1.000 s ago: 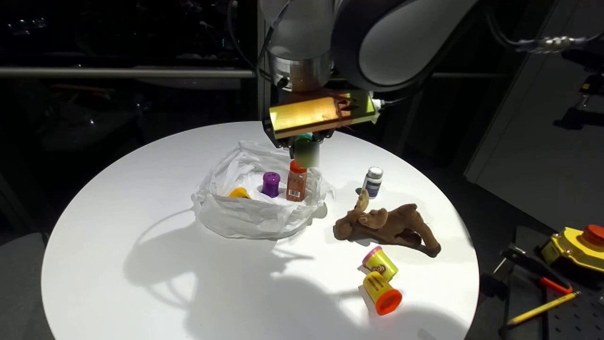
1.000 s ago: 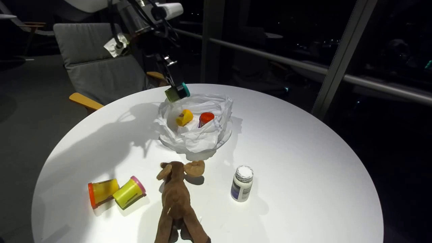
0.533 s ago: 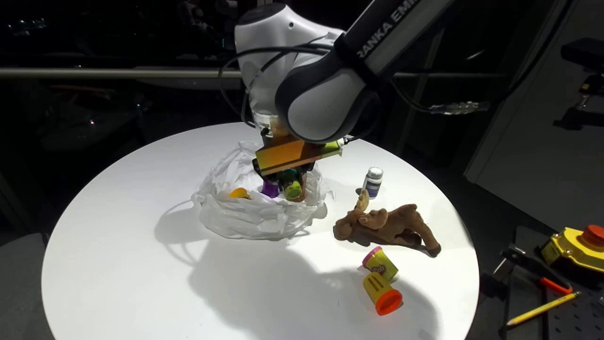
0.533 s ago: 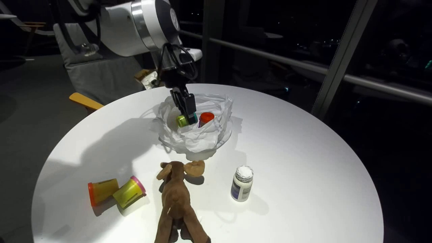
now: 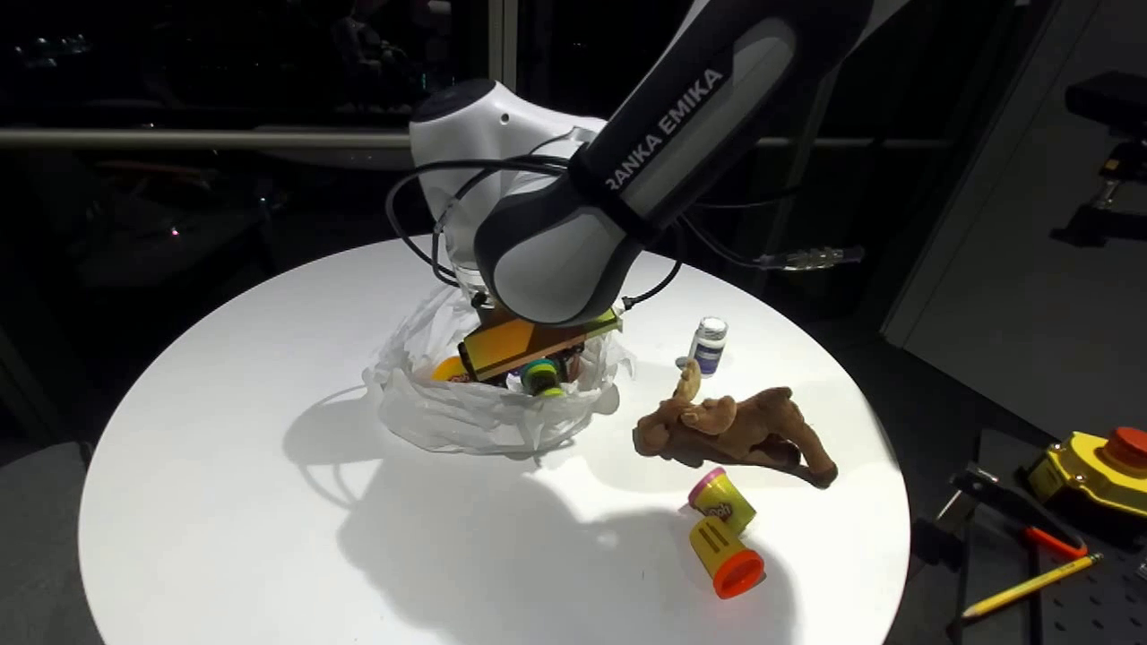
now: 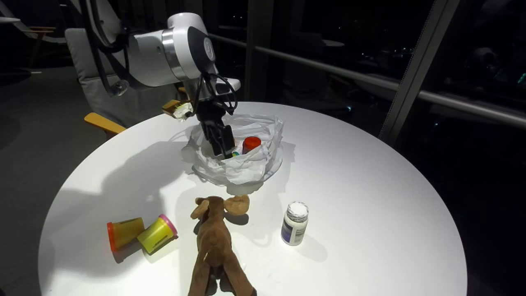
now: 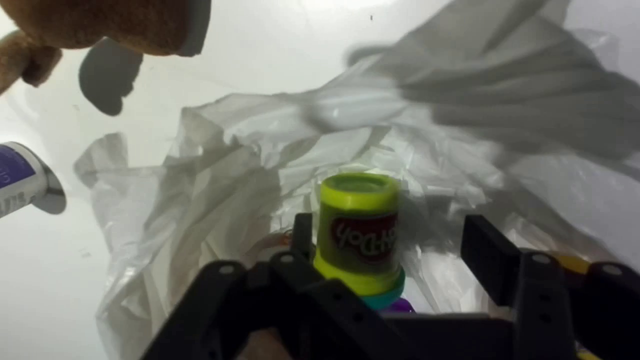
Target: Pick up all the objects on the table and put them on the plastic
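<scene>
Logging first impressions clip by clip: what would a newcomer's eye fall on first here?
Probably the brown plush moose, sprawled on the round white table. Then the white plastic bag, with the open gripper in its mouth, a yellow-green Play-Doh tub between the jaws. Off the table, a red button on a yellow box stands out at an exterior view's right edge.

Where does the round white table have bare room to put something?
In an exterior view, the table is bare right of the crumpled white plastic bag and blue-labelled white bottle to its edge; a shadowed free patch lies between the bag and two yellow tubs. Crowded: inside the bag around the black gripper, and between tubs and brown plush moose.
</scene>
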Controlling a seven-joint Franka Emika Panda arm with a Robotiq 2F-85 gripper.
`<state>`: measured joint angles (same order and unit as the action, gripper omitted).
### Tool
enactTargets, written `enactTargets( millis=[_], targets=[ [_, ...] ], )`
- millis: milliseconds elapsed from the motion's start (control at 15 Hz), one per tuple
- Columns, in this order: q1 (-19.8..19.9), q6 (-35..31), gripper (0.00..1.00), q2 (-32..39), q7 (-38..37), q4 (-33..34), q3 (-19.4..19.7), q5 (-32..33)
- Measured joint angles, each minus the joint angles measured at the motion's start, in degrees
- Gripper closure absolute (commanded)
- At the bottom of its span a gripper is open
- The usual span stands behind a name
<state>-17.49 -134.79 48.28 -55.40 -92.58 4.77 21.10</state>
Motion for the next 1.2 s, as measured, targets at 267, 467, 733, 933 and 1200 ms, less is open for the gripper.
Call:
enactTargets(
  millis=[267,467,733,933,1200],
  targets=[
    [-5.76,1.93,0.00,-5.37,-3.55,-4.84,2.05,0.44],
    [-9.99,2.02,0.00,-12.58,-9.41,-12.63,2.02,2.30],
    [-13.32,2.78,0.00,-22.44,-18.21,-24.61,-0.06,5.47],
    [-12.86,2.15,0.00,-28.15,-20.36,-33.44,-3.32,5.76],
    [-9.69,-6.44,0.00,-31.12,-20.03,-42.72,-5.48,7.63]
  ],
)
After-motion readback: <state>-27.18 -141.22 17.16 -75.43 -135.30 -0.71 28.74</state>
